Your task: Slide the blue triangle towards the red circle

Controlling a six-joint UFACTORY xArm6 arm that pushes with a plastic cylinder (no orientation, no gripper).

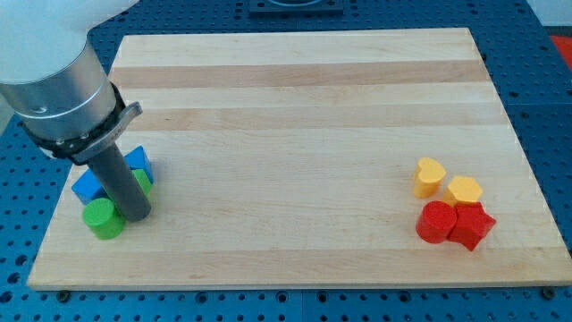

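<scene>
My tip point(136, 216) rests on the board at the view's left, in the middle of a tight cluster of blocks. A blue block point(139, 161) lies just above the rod and a second blue block point(86, 186) lies to its left. The rod partly hides both, so I cannot tell which one is the triangle. A green cylinder point(105, 219) touches the rod at its lower left. Another green block point(143, 183) peeks out on the rod's right. The red circle point(436, 223) lies far off at the view's lower right.
Next to the red circle are a red star-like block point(473, 227), a yellow heart point(429, 176) and a yellow hexagon point(465, 190). The wooden board point(304, 107) lies on a blue perforated table. The arm's grey body point(54, 80) fills the upper left.
</scene>
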